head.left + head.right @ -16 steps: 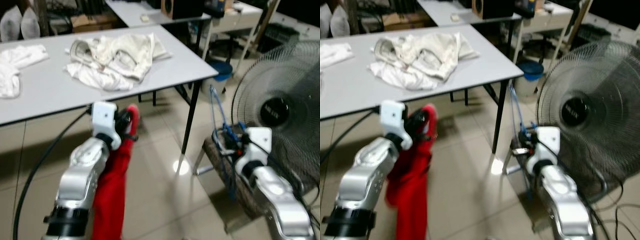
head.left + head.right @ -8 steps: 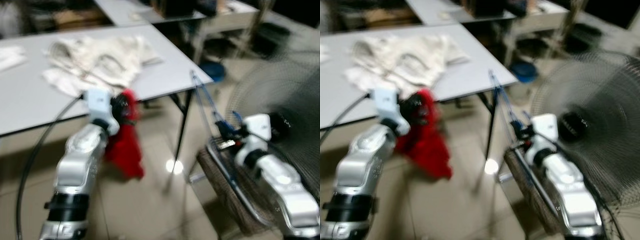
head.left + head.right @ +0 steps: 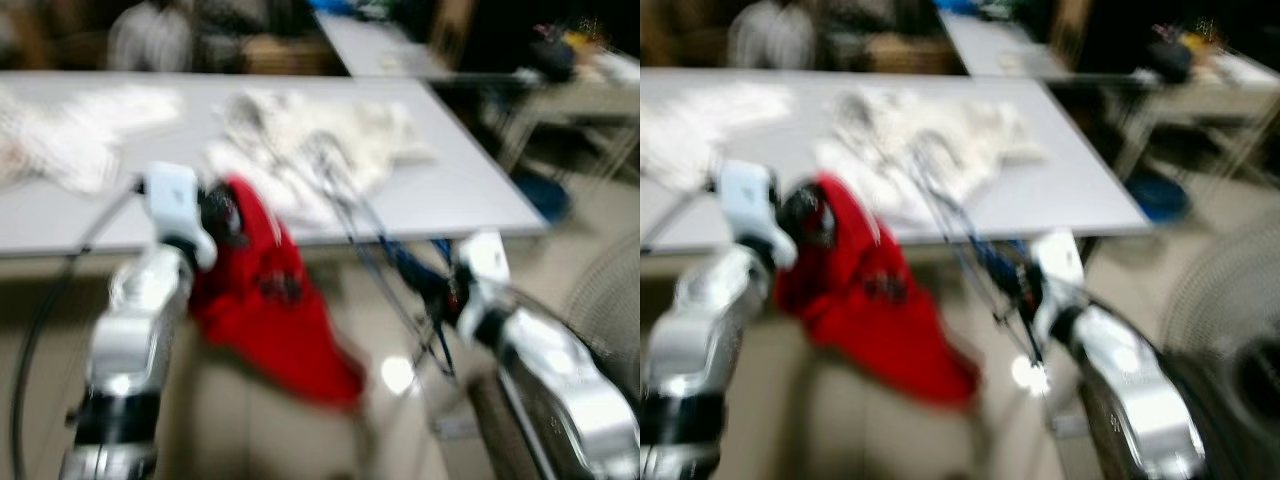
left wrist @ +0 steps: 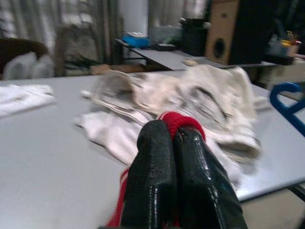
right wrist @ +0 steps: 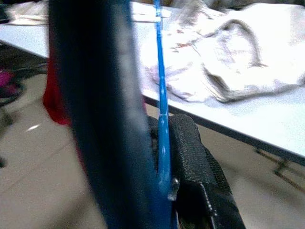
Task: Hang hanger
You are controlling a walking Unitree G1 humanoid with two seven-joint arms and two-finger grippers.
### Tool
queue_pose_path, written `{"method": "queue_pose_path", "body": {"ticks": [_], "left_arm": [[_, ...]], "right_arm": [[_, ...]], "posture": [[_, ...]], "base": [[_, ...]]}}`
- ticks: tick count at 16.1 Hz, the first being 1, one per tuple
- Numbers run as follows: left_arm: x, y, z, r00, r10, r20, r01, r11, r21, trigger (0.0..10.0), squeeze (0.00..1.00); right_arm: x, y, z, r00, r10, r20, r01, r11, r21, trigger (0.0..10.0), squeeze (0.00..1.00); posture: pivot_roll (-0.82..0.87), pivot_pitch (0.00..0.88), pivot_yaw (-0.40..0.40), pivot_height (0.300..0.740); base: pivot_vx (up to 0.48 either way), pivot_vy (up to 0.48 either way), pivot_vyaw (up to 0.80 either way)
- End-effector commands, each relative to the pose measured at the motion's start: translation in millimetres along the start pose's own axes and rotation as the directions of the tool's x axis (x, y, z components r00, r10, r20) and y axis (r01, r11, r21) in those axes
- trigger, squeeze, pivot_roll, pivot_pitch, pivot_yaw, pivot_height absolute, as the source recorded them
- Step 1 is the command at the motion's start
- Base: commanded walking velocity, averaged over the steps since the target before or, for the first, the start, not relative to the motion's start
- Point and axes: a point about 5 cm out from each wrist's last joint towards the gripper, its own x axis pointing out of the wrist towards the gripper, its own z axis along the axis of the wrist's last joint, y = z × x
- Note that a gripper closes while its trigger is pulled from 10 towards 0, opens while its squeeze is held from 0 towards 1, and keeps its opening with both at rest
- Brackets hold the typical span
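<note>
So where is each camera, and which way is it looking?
Left eye: on the head, looking down at the table; both arms show, left gripper holding a red cloth.
Right eye: beside it, same scene; right gripper holding a blue hanger.
Left wrist: looks along its shut fingers over the table.
Right wrist: looks along the hanger.
Both wrist views share the white clothes.

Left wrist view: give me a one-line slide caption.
Left gripper shut on a red garment, poised over the grey table before a heap of white clothes.
</note>
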Motion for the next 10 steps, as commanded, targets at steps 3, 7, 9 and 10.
{"method": "queue_pose_path", "body": {"ticks": [3, 7, 9, 10], "left_arm": [[19.1, 1.8, 30, 0.995, -0.068, 0.071, 0.064, 0.996, 0.057, 10.0, 0.0], [56.7, -12.5, 54, 0.972, -0.228, 0.063, 0.22, 0.969, 0.112, 10.0, 0.0], [68.2, -25.1, 66, 0.953, -0.291, 0.091, 0.281, 0.954, 0.108, 10.0, 0.0], [72.6, -34.6, 74, 0.934, -0.335, 0.12, 0.327, 0.941, 0.087, 10.0, 0.0]], "right_arm": [[-38.0, -12.1, 17, 0.98, 0.188, -0.057, -0.193, 0.978, -0.083, 10.0, 0.0], [-71.0, -17.6, 33, 0.919, 0.352, -0.179, -0.37, 0.926, -0.078, 10.0, 0.0], [-62.3, -10.3, 38, 0.908, 0.381, -0.175, -0.402, 0.91, -0.101, 10.0, 0.0], [-53.8, -7.6, 37, 0.911, 0.374, -0.173, -0.395, 0.912, -0.112, 10.0, 0.0]], "posture": [[-0.06, 0.0, -0.044, 0.74], [-0.07, 0.0, -0.029, 0.74], [-0.08, 0.0, -0.021, 0.74], [-0.08, 0.0, -0.021, 0.74]], "base": [[0.368, 0.0, 0.0], [0.371, 0.0, 0.0], [0.368, 0.0, 0.0], [0.371, 0.0, 0.0]]}}
